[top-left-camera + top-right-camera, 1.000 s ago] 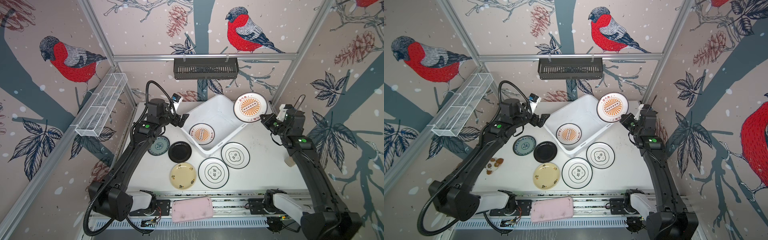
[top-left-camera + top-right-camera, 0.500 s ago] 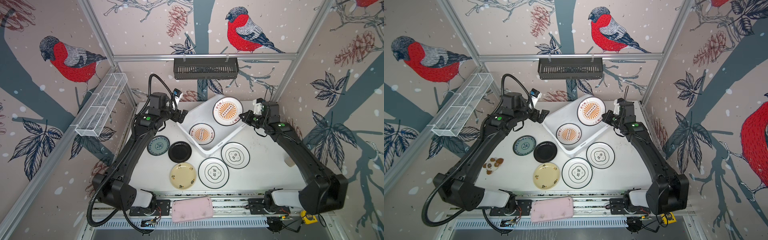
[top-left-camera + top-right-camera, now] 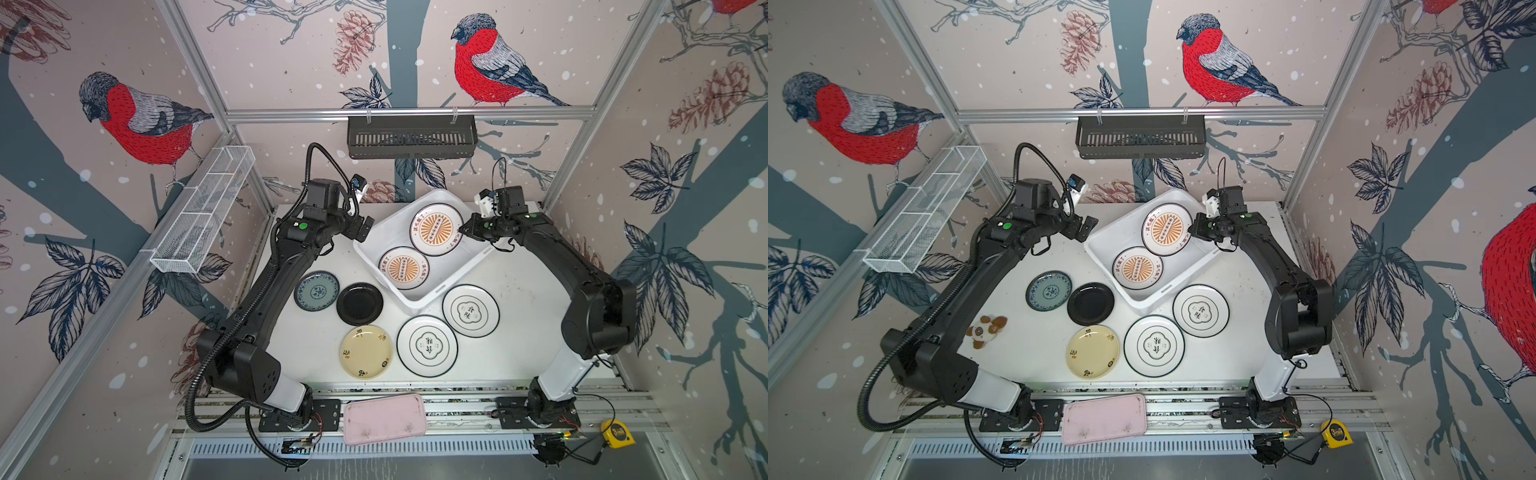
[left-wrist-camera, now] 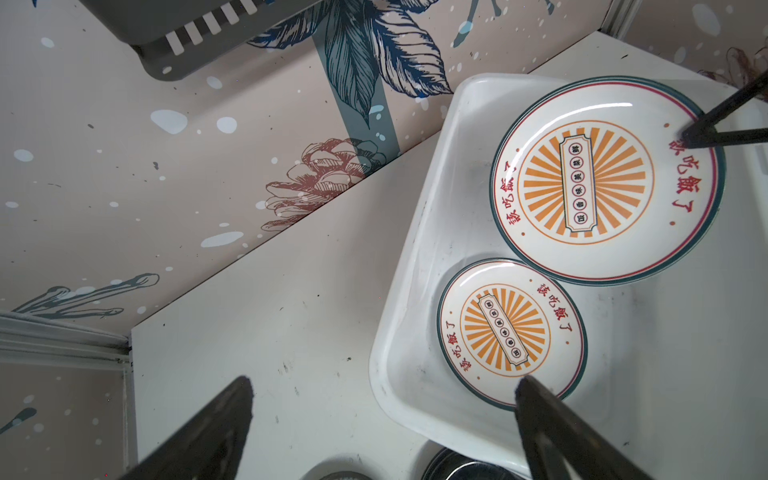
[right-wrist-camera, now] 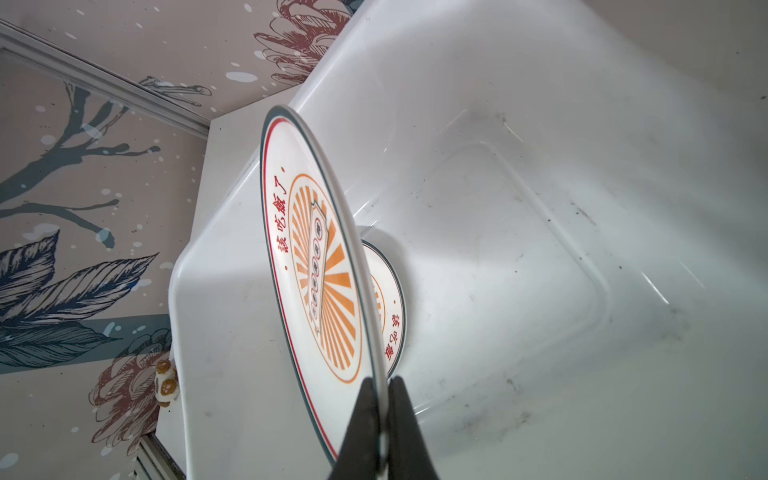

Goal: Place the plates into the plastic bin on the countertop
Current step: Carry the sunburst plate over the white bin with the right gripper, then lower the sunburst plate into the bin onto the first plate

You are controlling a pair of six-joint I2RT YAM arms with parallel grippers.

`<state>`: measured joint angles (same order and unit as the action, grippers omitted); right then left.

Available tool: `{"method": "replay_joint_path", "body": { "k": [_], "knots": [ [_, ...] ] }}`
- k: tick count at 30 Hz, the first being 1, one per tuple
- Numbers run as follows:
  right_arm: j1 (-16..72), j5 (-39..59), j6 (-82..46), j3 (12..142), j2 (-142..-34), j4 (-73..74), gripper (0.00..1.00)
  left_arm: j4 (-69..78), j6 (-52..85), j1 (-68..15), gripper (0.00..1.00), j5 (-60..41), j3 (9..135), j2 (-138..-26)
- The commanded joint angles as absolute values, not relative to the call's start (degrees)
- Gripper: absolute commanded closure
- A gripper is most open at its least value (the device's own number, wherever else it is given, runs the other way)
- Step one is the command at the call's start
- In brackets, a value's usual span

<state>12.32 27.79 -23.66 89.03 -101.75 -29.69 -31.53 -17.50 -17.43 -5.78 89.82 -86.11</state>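
Observation:
The white plastic bin (image 3: 455, 270) sits at an angle at the back of the countertop (image 3: 519, 332). One sunburst plate (image 3: 403, 268) lies flat inside it. My right gripper (image 3: 462, 230) is shut on the rim of the other sunburst plate (image 3: 435, 229), holding it face up over the bin's far half; the right wrist view shows this plate (image 5: 316, 266) edge-on between my fingers. My left gripper (image 3: 361, 230) hangs open and empty by the bin's left rim. The teal (image 3: 316, 290), black (image 3: 359, 304), pale yellow (image 3: 365, 352) and two black-rimmed plates (image 3: 427, 345) (image 3: 470, 310) lie on the countertop.
A pink tray (image 3: 384, 419) rests on the front rails. A black basket (image 3: 411, 137) hangs on the back wall and a wire shelf (image 3: 203, 208) on the left wall. A small plush toy (image 3: 986, 330) lies at the countertop's left. A yellow tape measure (image 3: 618, 433) sits front right.
My right gripper has carried the sunburst plate leftward from beyond the bin's right rim to over the bin. The left gripper has barely shifted and stays open.

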Motion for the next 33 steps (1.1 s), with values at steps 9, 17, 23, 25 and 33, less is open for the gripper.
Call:
{"method": "replay_joint_path", "body": {
  "k": [9,17,23,25,33],
  "knots": [
    [15.0,32.2,-18.2,93.7,-108.4,-33.1,0.95,-34.9,-16.8,-17.4,0.03,-1.5,86.8,-82.3],
    [17.9,31.3,-19.1,97.4,-112.7,-36.1,0.93,-29.9,-15.0,-17.4,0.03,-0.6,85.8,-78.2],
    [19.6,33.7,-19.3,100.4,-116.2,-37.8,0.93,-23.9,-15.9,-17.4,0.03,0.6,83.4,-76.2],
    [20.2,34.3,-18.3,102.2,-118.2,-40.0,0.93,-23.6,-15.3,-17.4,0.04,0.5,83.4,-76.4],
    [20.9,34.5,-15.6,106.5,-123.9,-45.0,0.93,-17.4,-15.4,-17.4,0.04,3.9,79.9,-75.1]
  ]
}}
